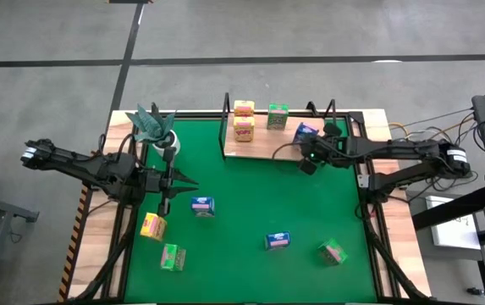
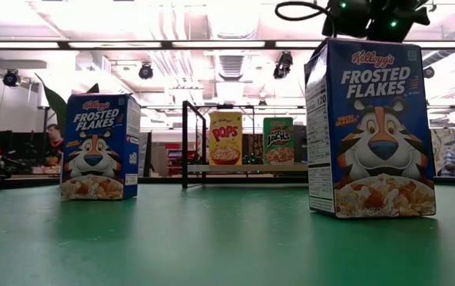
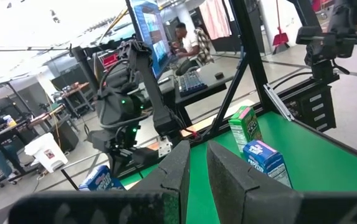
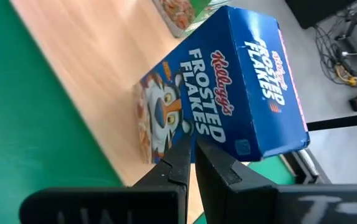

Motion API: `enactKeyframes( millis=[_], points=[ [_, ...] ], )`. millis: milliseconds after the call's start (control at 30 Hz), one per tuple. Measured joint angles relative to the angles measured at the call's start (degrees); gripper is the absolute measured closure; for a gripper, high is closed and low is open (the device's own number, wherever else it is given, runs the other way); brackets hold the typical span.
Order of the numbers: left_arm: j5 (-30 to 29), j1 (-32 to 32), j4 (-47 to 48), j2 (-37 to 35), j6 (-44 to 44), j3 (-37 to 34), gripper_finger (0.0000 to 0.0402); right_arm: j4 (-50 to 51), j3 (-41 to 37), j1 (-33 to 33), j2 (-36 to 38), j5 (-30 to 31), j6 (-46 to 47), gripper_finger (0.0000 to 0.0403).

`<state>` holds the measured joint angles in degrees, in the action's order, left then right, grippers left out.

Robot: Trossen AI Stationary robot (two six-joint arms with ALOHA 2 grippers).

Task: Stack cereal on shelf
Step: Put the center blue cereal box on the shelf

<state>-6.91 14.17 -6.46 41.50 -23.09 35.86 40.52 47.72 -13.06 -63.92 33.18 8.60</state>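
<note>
The shelf point(image 1: 263, 151) is a light-brown board in a black wire frame at the far side of the green mat. On it stand two yellow cereal boxes point(image 1: 244, 119), a green box point(image 1: 278, 116) and a blue box point(image 1: 306, 132). The blue box rests on its base at the board's right end point(image 4: 228, 93). My right gripper point(image 1: 310, 159) is shut just on the near side of that blue box. My left gripper point(image 1: 166, 202) is shut and empty over the mat's left part, beside a loose blue box point(image 1: 202, 206). My right gripper's shut fingertips point(image 4: 181, 155) stand against the blue box's printed front face, near its lower edge point(image 4: 166, 134), coming from the table's near side. I cannot tell whether they touch it. The box stands on the shelf board.
Loose on the mat lie a yellow box point(image 1: 153, 226), a green box point(image 1: 173, 257), two blue boxes point(image 1: 278, 241) and a green box point(image 1: 333, 252). A white pot with a teal plant point(image 1: 156, 125) stands at the far left. People sit in the room beyond the table.
</note>
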Motion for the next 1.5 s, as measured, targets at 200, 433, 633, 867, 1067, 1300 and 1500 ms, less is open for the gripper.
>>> enactKeyframes(
  millis=[200,433,633,867,1067,1300,1500],
  points=[
    [-0.05,0.0,0.04,0.0,-0.24,0.0,0.0363,-1.63,-0.15,-1.7,0.0,-0.03,-2.23,0.039],
    [-0.05,-0.01,0.07,0.0,-0.24,0.01,0.0363,-3.43,-1.63,-1.18,-0.32,-4.35,-0.66,0.039],
    [-0.05,0.0,0.09,0.0,-0.24,0.0,0.0363,-7.19,-3.48,-0.17,-4.06,-5.3,1.0,0.039],
    [-0.05,0.0,0.11,0.0,-0.24,0.0,0.0363,-8.22,-3.19,-0.91,-11.47,3.91,0.8,0.039],
    [-0.05,0.0,0.2,0.0,-0.24,0.0,0.0363,-8.29,-1.59,-3.24,-16.15,7.81,-1.24,0.039],
    [-0.03,0.0,0.2,0.0,-0.24,0.01,0.0363,-8.59,0.82,-5.28,-18.8,6.42,-3.4,0.039],
    [-0.03,-0.02,0.2,0.0,-0.24,0.0,0.0363,-9.74,1.85,-5.34,-18.71,4.25,-3.71,0.039]
  ],
)
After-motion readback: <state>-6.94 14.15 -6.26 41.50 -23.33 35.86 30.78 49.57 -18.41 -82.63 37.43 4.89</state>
